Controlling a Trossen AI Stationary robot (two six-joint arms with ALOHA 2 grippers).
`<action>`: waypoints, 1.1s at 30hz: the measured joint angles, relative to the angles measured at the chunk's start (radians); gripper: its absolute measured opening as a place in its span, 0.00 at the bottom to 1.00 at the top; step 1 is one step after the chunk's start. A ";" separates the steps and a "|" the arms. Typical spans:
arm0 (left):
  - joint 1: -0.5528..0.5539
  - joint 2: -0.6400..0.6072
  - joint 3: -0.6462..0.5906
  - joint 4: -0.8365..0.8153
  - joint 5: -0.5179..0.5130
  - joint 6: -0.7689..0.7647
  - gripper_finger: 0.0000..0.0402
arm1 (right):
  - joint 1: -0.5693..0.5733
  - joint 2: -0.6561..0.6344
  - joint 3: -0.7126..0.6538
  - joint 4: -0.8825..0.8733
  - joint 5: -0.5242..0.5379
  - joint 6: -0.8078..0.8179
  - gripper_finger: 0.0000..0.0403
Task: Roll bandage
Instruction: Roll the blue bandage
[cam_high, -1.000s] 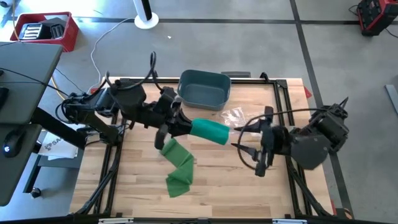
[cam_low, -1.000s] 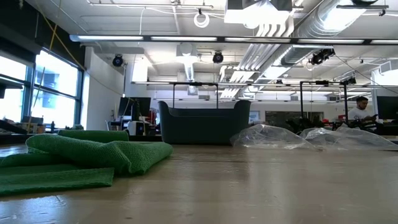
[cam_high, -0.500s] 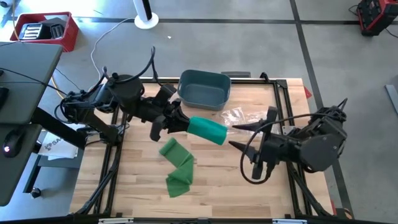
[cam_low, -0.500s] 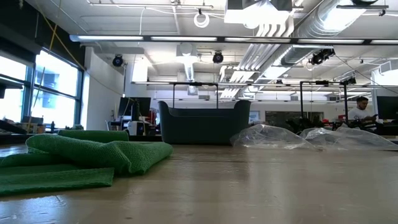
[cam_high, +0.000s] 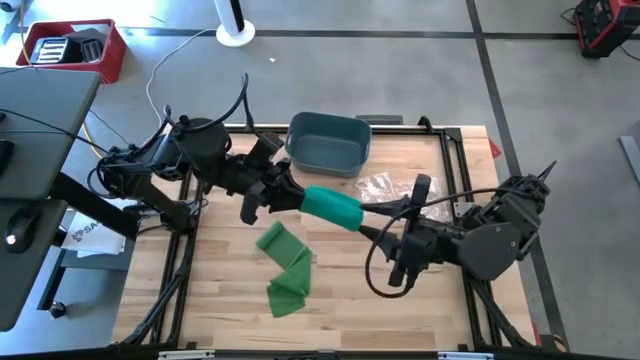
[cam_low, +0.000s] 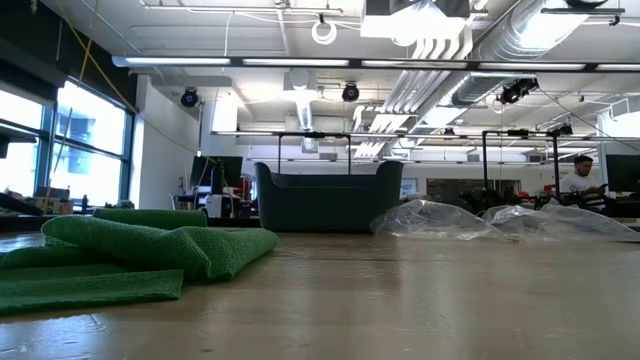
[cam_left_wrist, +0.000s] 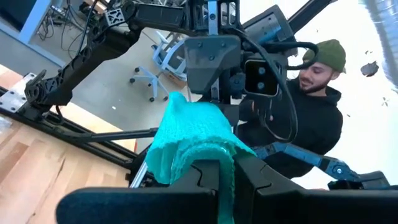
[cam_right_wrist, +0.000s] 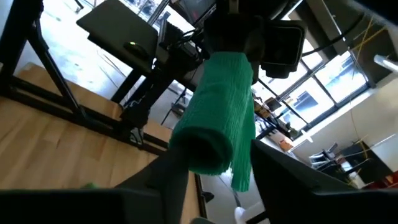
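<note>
Green is the rolled bandage (cam_high: 331, 208), held above the middle of the wooden table (cam_high: 340, 290) in the high view, its left end clamped in the left gripper (cam_high: 283, 195). A separate green cloth lies folded on the near-left boards. The right gripper (cam_high: 372, 222) has its fingers apart around the roll's right end. A grey bin (cam_high: 328, 141) stands at the far edge, crumpled plastic (cam_high: 382, 185) beside it.

Low view: the folded cloth (cam_low: 120, 255) lies left, the bin (cam_low: 327, 196) and plastic (cam_low: 430, 218) farther off.

Left wrist: fingers pinch the fabric (cam_left_wrist: 193, 140) (a person (cam_left_wrist: 311, 118) sits beyond).

Right wrist: the roll (cam_right_wrist: 217, 112) sits between spread fingers (cam_right_wrist: 283, 165).
</note>
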 joint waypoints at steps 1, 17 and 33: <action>0.000 0.000 0.000 0.000 0.001 0.000 0.01 | 0.000 0.000 0.000 0.003 0.000 -0.006 0.37; 0.000 0.000 0.000 -0.003 0.049 0.021 0.01 | -0.061 0.006 0.000 0.009 -0.154 0.019 0.09; 0.059 -0.041 0.000 -0.326 -0.006 0.207 0.25 | -0.003 -0.070 0.000 -0.380 -0.363 0.829 0.01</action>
